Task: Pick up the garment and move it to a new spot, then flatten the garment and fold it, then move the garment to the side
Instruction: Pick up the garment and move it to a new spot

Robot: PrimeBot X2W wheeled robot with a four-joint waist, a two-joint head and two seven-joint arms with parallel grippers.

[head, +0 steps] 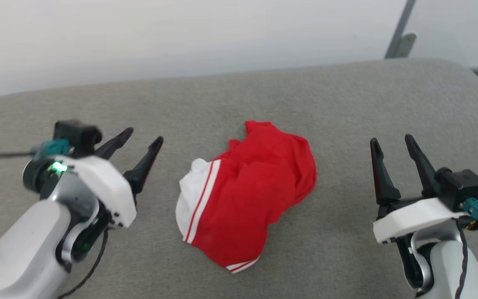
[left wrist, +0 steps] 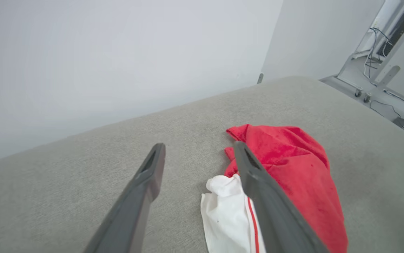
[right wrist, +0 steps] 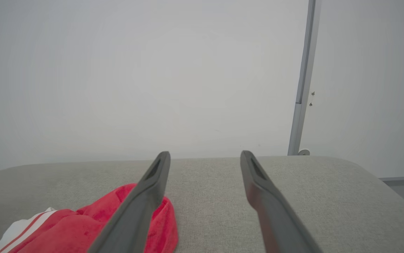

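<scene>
Grippers first: we find the left gripper [head: 144, 136] and the right gripper [head: 391, 139] both spread wide, holding nothing, flanking the garment [head: 255, 187]. It lies crumpled (white trim toward the left gripper) midway across the grey cushion [head: 346, 95], apart from both. Beyond, a pale wall [head: 180, 37].

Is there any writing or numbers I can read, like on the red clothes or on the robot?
None can be read.
The garment has only white panels and red-and-white stripes, no letters.
The left gripper and right gripper show no label.
A green light glows by the left wrist, without writing.
The grey surface is plain.
</scene>
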